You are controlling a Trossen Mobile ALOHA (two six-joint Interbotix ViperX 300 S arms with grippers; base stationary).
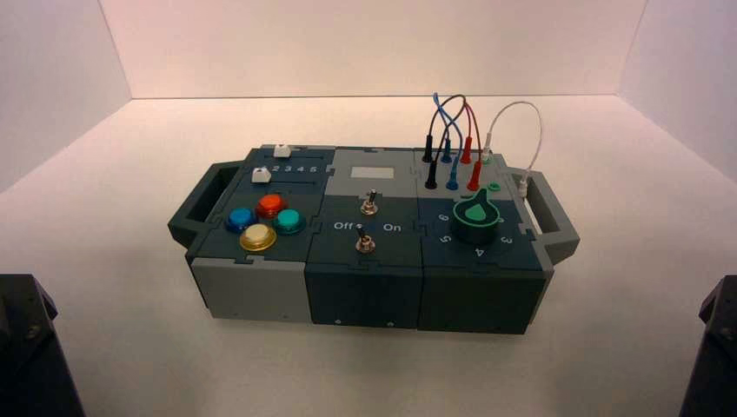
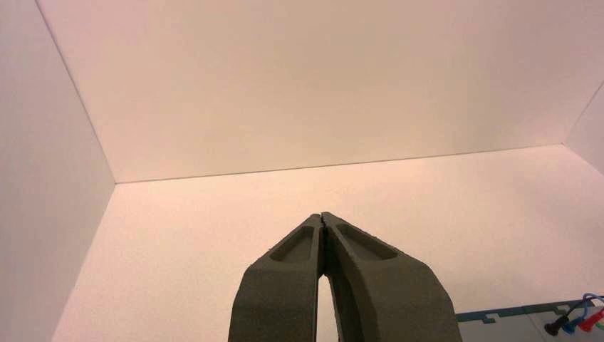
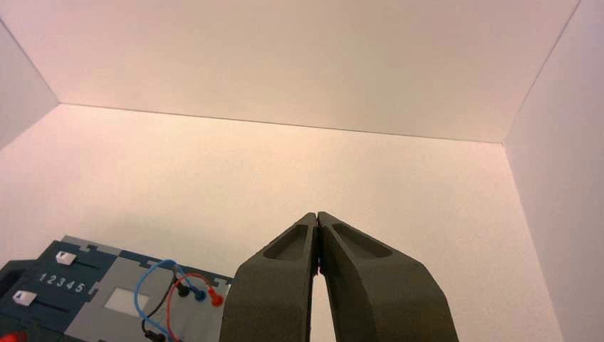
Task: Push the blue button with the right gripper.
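Note:
The blue button is a round domed button at the left of a cluster of four on the box's left front, beside a red button, a yellow button and a teal-green button. My right gripper is shut and empty, held back at the near right, far from the box; only the right arm's base shows in the high view. My left gripper is shut and empty, parked at the near left. The blue button is out of both wrist views.
The box stands mid-table with handles at both ends. It bears two toggle switches, a green knob, two white sliders and looped wires. White walls enclose the table.

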